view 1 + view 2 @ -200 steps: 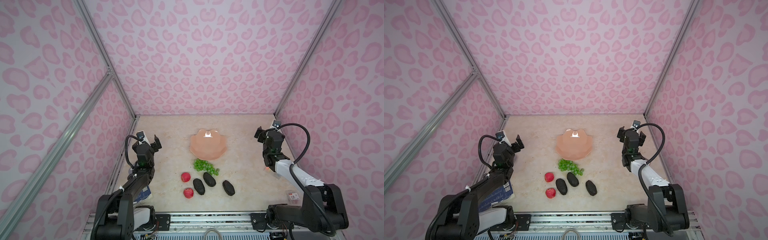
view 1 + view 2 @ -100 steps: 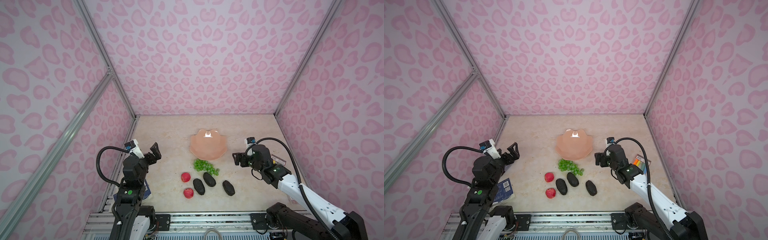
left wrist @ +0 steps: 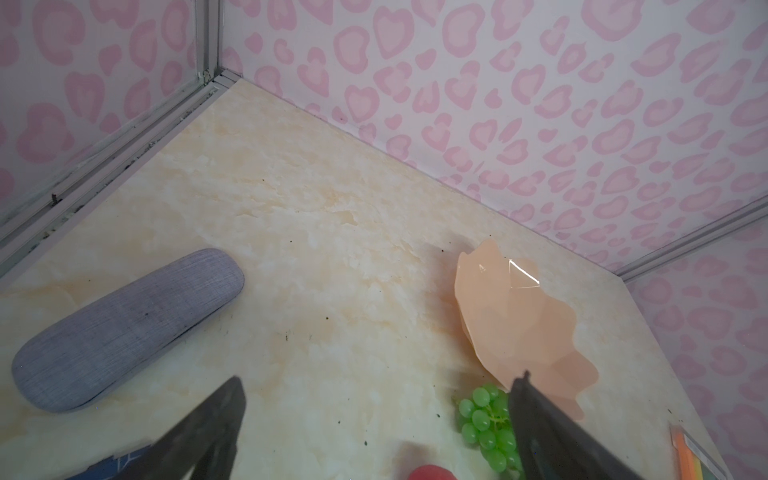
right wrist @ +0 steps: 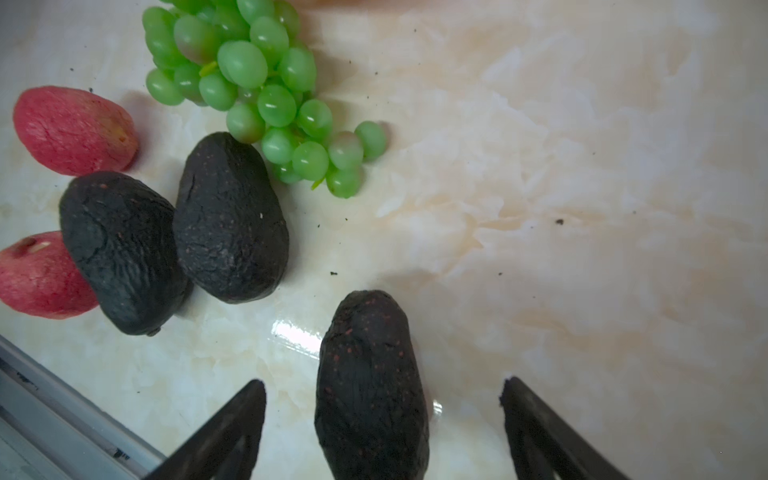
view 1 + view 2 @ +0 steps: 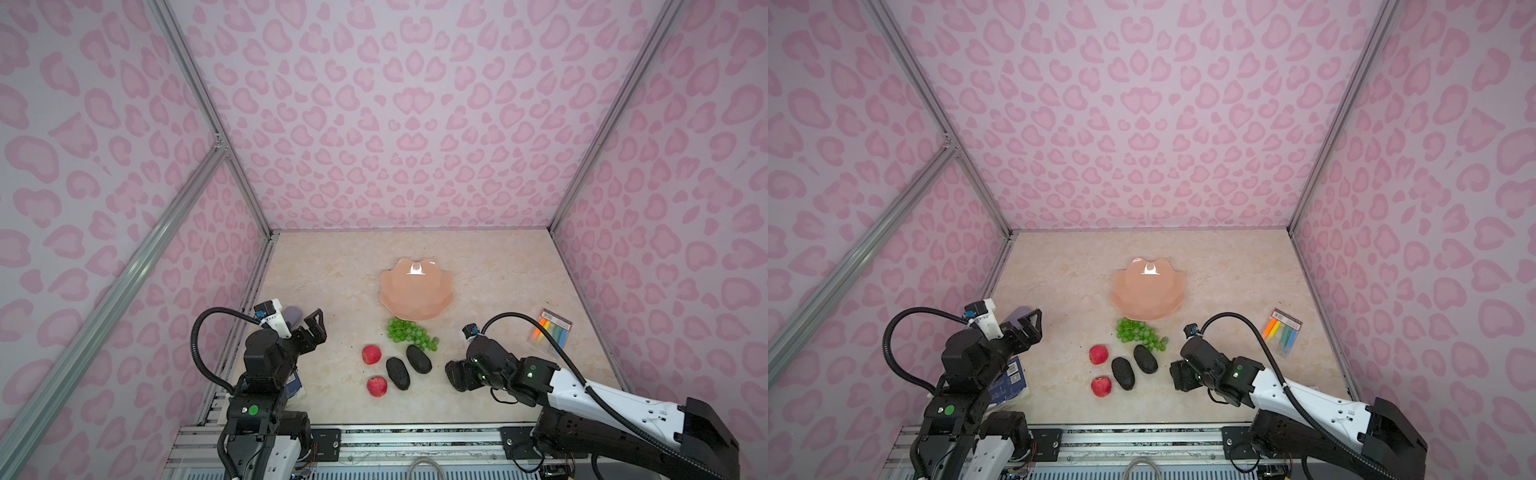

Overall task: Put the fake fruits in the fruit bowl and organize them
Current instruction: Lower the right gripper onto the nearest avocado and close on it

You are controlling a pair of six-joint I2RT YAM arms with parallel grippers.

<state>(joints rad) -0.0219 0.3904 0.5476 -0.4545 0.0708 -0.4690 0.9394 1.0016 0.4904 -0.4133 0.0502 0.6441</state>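
The peach-pink fruit bowl (image 5: 415,291) (image 5: 1148,291) (image 3: 519,324) stands empty mid-table. In front of it lie the green grapes (image 5: 409,334) (image 5: 1140,334) (image 4: 257,91), two red apples (image 5: 371,354) (image 5: 377,385) and two dark avocados (image 5: 397,373) (image 5: 419,358). My right gripper (image 5: 455,376) (image 5: 1179,376) (image 4: 380,386) is low and open. A third avocado (image 4: 370,386) lies between its jaws, with a gap on each side. Both top views hide that avocado under the gripper. At the left, my left gripper (image 5: 312,327) (image 5: 1030,326) (image 3: 376,382) hangs open and empty above the table.
A lilac oblong case (image 3: 124,328) (image 5: 293,316) lies by the left wall beyond the left gripper. A blue booklet (image 5: 1009,382) sits under the left arm. A pack of coloured markers (image 5: 550,332) lies at the right. A metal rail (image 4: 41,395) runs along the table's front edge.
My right arm has swung from the right wall to the front middle and come down over the rightmost avocado, its jaws narrowing a little. The left arm has drawn back toward its base.
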